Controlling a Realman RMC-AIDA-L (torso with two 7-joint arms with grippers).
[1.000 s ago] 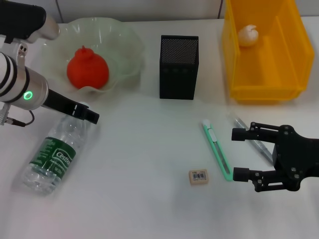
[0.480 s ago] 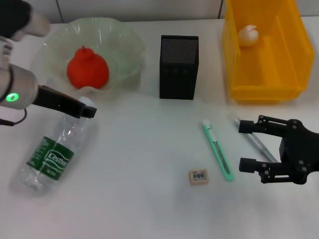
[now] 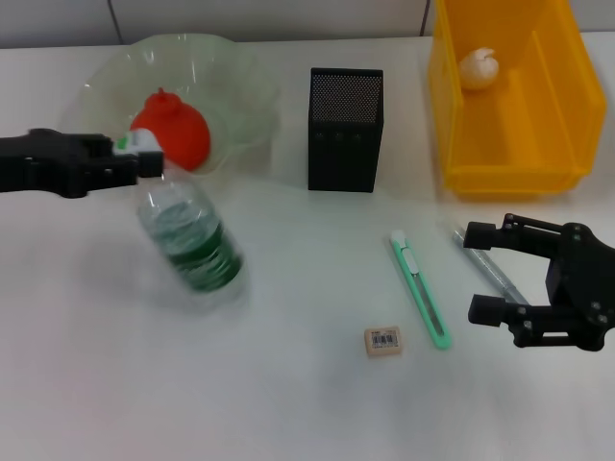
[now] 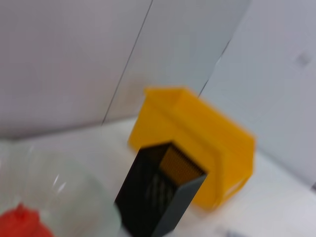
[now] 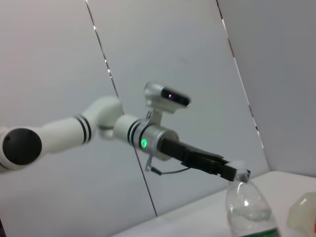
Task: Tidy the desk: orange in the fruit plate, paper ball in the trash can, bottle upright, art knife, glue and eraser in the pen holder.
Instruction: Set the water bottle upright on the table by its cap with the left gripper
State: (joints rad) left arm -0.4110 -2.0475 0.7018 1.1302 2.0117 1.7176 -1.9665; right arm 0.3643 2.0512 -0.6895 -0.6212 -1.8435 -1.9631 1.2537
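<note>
Bottle (image 3: 187, 240) is held tilted, its cap clamped by the left gripper (image 3: 144, 165), at 5 o'clock from the fruit plate (image 3: 240, 86). Right wrist view shows this grip from the side; left wrist view shows the pen holder (image 4: 158, 195), trash can (image 4: 212, 148) and fruit plate. Right gripper (image 3: 485, 274) hovers spread wide, holding nothing, over the glue (image 3: 492, 271), at 3 o'clock from the art knife (image 3: 420, 288).

Bright, even overhead light; your desk (image 3: 288, 384) shows soft faint shadows only. Bottle (image 3: 187, 240) smeared by motion blur. Left wrist view soft, bin (image 4: 197, 143) blurred.
</note>
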